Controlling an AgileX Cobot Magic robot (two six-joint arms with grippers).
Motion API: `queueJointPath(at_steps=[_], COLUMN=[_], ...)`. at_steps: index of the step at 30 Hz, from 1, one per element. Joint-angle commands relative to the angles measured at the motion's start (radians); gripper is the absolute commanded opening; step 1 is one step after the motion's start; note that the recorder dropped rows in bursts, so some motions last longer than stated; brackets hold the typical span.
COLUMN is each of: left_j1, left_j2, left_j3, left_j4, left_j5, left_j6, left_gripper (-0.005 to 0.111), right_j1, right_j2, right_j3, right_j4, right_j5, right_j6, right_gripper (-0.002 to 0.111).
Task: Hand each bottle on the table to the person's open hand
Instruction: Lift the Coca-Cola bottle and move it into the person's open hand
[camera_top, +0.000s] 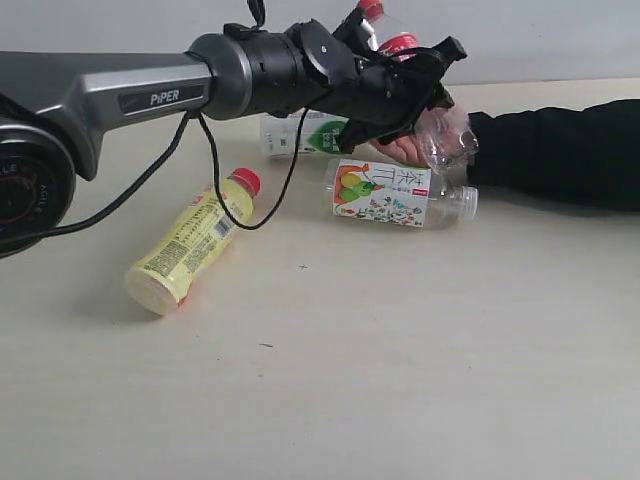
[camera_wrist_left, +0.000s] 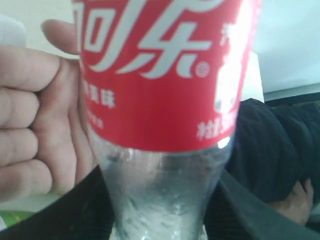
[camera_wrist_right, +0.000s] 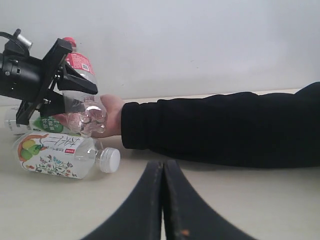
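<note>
My left gripper (camera_top: 415, 88) is shut on the clear bottle with the red label (camera_top: 402, 42), tilted with its red cap up. The bottle's base (camera_wrist_right: 86, 117) lies against the person's palm (camera_top: 404, 150). In the left wrist view the red label (camera_wrist_left: 165, 75) fills the frame above the dark fingers (camera_wrist_left: 75, 210), with the person's fingers (camera_wrist_left: 30, 125) beside it. On the table (camera_top: 400, 350) lie the fruit-label bottle (camera_top: 385, 193), the yellow bottle (camera_top: 195, 240) and the white leaf-label bottle (camera_top: 300, 135), which is half hidden by the arm. My right gripper (camera_wrist_right: 162, 167) is shut on nothing, well above the table.
The person's black sleeve (camera_top: 560, 150) stretches along the table from the right edge to the hand. A black cable (camera_top: 215, 170) hangs from the left arm over the yellow bottle's cap end. A pale wall (camera_wrist_right: 200, 45) runs behind the table.
</note>
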Motion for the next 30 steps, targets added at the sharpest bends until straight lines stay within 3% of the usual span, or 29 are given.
queueJointPath(at_steps=[1,5,21,27,30], left_j1=[0.003,0.003,0.003,0.003,0.003], left_j2=[0.002,0.002,0.044,0.057,0.057], left_j3=[-0.016,-0.016,-0.016,-0.016,-0.016], left_j4=[-0.067,-0.121,-0.145,-0.163,-0.165], left_j5=[-0.050,-0.061,-0.053,-0.064,-0.064], left_j6=[0.010,0.010,0.012,0.017,0.017], left_gripper=[0.027,0.035,0.037,0.069,0.075], right_j1=[0.003,0.003,0.003,0.003,0.003], right_j2=[-0.007,-0.007,-0.007,-0.007,-0.007], right_j3=[0.004,0.004,0.004,0.004,0.004], right_j4=[0.001,0.001,0.001,0.001,0.001], right_j5=[-0.003,-0.003,-0.003,-0.003,-0.003], right_j6=[-0.001,-0.001,-0.001,-0.001,-0.001], right_gripper=[0.000,0.000,0.000,0.000,0.000])
